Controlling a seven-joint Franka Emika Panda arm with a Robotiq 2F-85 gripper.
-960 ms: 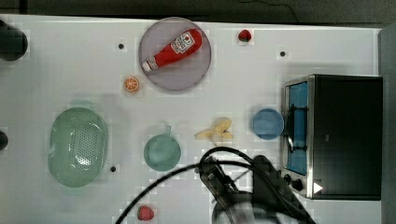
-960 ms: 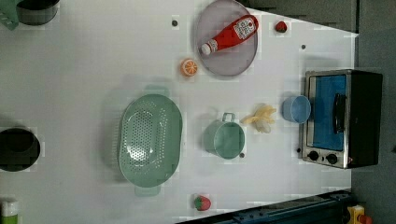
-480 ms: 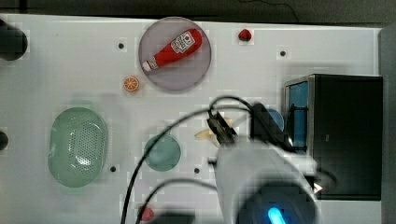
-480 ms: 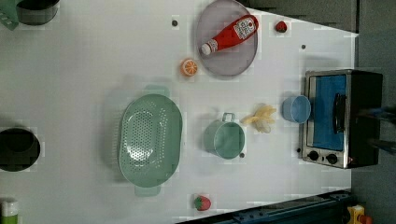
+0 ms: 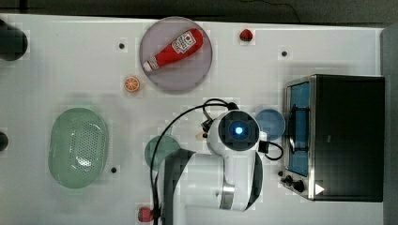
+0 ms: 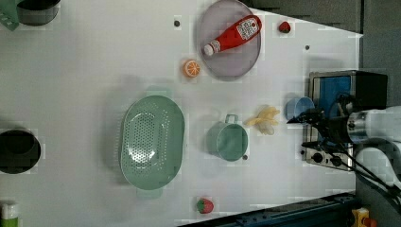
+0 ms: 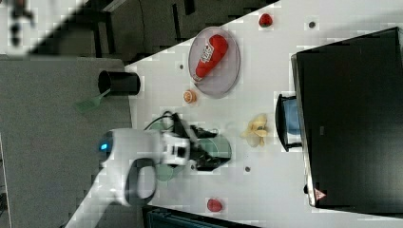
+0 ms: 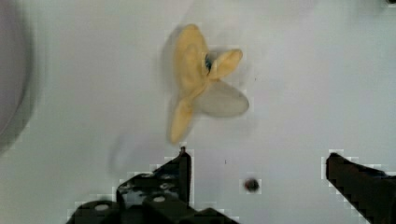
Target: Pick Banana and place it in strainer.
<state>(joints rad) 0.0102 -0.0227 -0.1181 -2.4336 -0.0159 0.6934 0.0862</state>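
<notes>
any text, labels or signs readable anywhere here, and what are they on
No words can be read.
Red ketchup bottle on the round grey plate: white label with print, too blurred to read.
Black toaster oven: a small red-and-white triangular warning sign on its top, no text legible; the top view shows a white triangle there.
Oven knobs: markings too small to read.

A white table (image 5: 70, 70) stands on grey floor (image 7: 57, 156), evenly lit.

Pale-yellow Banana (image 6: 264, 121), mint-green perforated strainer (image 6: 152, 142), red ketchup btl (image 6: 232, 35), white tbl (image 6: 94, 71).
</notes>
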